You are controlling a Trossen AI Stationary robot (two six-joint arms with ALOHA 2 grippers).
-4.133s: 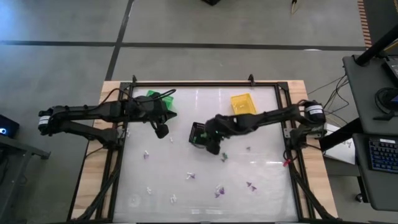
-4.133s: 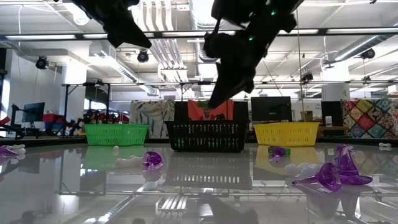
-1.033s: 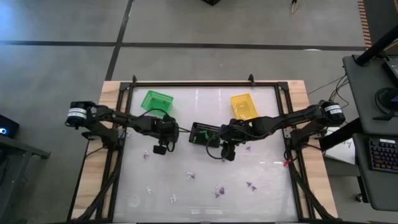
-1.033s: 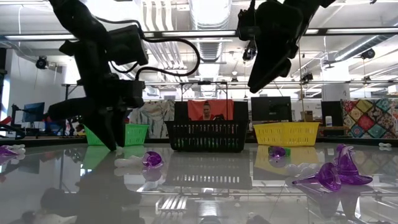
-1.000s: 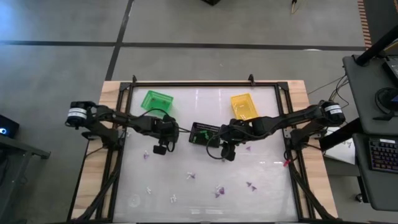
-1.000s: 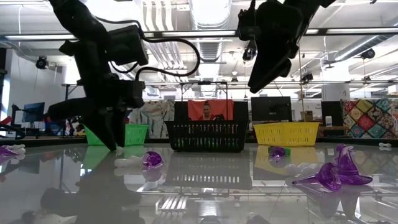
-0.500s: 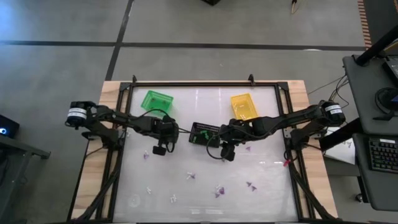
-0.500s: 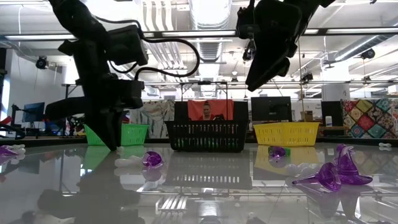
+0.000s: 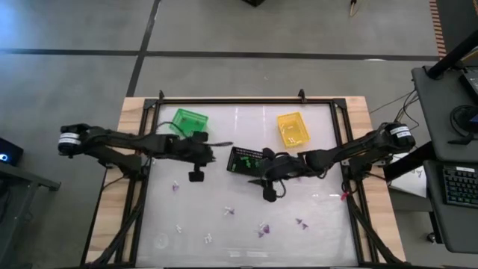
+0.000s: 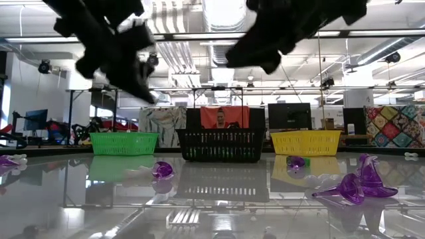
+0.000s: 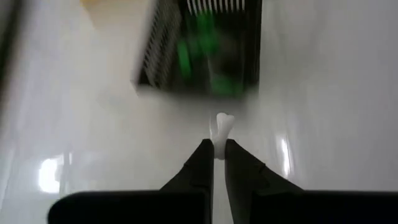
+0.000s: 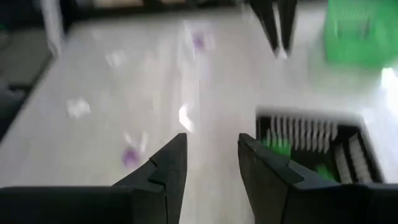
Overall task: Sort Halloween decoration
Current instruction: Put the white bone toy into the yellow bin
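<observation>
White trinket (image 11: 221,127), small, slender, pinched in left tool (image 11: 217,155)

Overhead, table-level, two wrist views

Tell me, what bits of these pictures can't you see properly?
- Left wrist view: the white trinket pinched by the left gripper is blurred; its shape is unclear.
- Left wrist view: the black basket is smeared and cut off by the edge.
- High view: the trinkets on the table are too small to identify.
</observation>
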